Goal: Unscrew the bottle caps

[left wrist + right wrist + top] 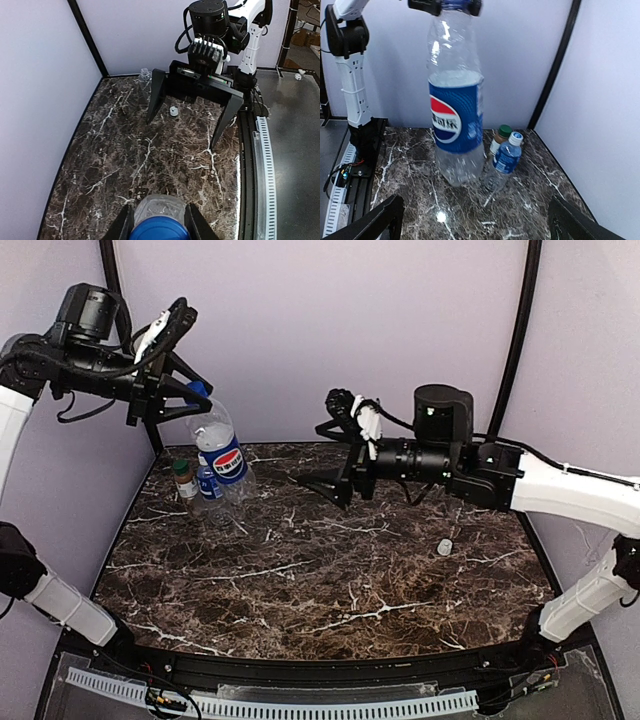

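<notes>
One-handedly pinching blue cap of Pepsi bottle in clamped left gripper, likely offering body to wide-open right gripper hovering right of bottle.

Left arm and right arm: white shells, black joints, looped black cables; left hand and right hand black, taper-fingered.

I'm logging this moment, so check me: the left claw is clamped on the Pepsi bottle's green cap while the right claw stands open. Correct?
One detail is wrong: that cap is blue, not green. The left wrist view shows the left claw shut on the Pepsi bottle's blue cap. The green cap sits on the short brown bottle. The right claw does stand open.
</notes>
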You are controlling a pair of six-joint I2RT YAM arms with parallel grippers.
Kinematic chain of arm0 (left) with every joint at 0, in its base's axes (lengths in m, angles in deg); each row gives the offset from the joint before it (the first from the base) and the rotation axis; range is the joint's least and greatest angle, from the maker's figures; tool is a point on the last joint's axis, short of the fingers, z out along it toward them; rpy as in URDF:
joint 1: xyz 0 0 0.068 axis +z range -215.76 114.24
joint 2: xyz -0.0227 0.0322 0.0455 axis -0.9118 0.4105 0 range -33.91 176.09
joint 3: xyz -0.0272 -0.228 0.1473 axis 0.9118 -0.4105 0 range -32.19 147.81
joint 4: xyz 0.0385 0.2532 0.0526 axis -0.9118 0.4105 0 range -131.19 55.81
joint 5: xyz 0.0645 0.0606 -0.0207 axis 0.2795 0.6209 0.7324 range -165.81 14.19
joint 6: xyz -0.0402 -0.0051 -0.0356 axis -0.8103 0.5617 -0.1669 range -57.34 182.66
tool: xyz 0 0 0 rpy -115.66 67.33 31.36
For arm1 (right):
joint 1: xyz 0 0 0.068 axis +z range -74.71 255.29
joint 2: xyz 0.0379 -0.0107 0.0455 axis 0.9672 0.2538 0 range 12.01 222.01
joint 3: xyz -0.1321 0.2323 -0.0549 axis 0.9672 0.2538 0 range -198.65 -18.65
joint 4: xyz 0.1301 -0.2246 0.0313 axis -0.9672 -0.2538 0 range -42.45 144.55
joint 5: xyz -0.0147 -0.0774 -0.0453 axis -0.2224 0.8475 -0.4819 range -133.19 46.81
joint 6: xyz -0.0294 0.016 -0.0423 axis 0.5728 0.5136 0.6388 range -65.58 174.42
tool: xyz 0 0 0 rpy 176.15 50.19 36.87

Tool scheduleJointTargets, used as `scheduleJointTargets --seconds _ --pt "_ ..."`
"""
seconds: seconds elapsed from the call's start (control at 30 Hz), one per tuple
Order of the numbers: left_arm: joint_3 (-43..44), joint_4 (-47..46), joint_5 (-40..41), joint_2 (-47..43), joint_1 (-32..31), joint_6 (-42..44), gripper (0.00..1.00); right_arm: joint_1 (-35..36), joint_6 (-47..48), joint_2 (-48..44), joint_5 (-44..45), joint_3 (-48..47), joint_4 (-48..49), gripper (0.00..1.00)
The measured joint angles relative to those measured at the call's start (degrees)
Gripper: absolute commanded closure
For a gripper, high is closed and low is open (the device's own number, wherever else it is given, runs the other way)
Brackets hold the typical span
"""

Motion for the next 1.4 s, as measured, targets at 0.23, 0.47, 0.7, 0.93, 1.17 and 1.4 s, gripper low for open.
scheduleJointTargets --seconds 0.23,0.47,0.7,0.93,1.17,1.4 --pt "-0.28 1.33 -6.12 3.23 -1.31 -1.90 0.99 5.22 0.52 13.66 -7.26 -5.90 8.39 0.01" --pt "-0.26 1.33 -8.98 3.06 -1.38 -2.80 0.99 5.84 -4.66 23.34 -6.78 -11.69 13.92 0.16" --pt "-0.26 0.98 -8.66 2.64 -1.36 -3.06 0.86 6.03 -8.76 25.66 -6.32 -12.79 16.09 0.48" --pt "-2.97 -3.67 -8.98 1.03 -1.38 -7.23 0.34 6.47 -12.74 24.28 -4.48 -8.22 23.28 0.53" --pt "-29.16 -26.36 -10.45 -9.66 -1.18 -19.41 0.24 8.94 -18.91 23.50 5.01 -1.40 33.40 0.55" --pt "-50.40 -48.33 -4.87 -17.46 -6.14 -26.97 0.23 12.50 -22.75 23.50 15.87 -1.49 35.95 0.57"
